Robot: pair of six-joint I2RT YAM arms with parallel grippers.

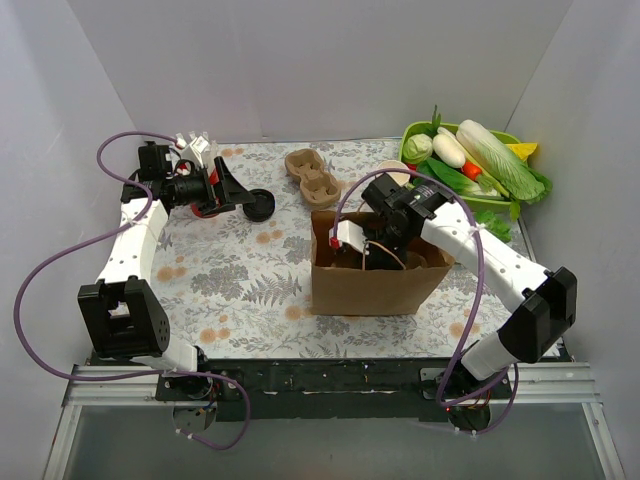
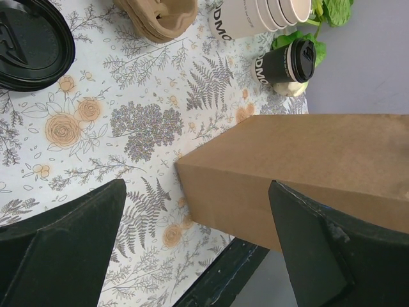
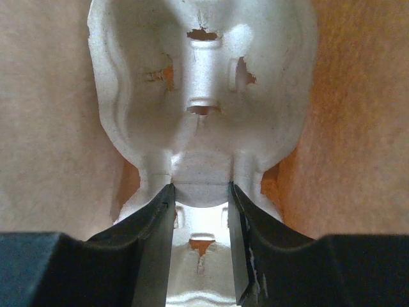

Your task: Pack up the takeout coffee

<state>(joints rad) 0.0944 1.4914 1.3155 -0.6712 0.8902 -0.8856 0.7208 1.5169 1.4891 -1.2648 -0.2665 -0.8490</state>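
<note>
My right gripper [image 3: 201,211] reaches down inside the brown paper bag [image 1: 370,285] and is shut on the middle ridge of a pale moulded-pulp two-cup carrier [image 3: 203,83], which hangs above the bag's floor. In the top view the right gripper [image 1: 378,248] is sunk in the bag's mouth. A small dark cup with a black lid and white lettering, the takeout coffee [image 2: 289,61], sits beyond the bag's far corner. My left gripper [image 2: 201,256] hangs open over the floral table, next to a loose black lid [image 2: 25,45]. Nothing is between its fingers [image 2: 64,249].
A stack of tan carriers [image 1: 312,175] and a stack of white paper cups [image 2: 262,16] sit behind the bag. A red cup of straws [image 1: 195,150] stands at the back left. A green basket of vegetables [image 1: 470,160] fills the back right corner.
</note>
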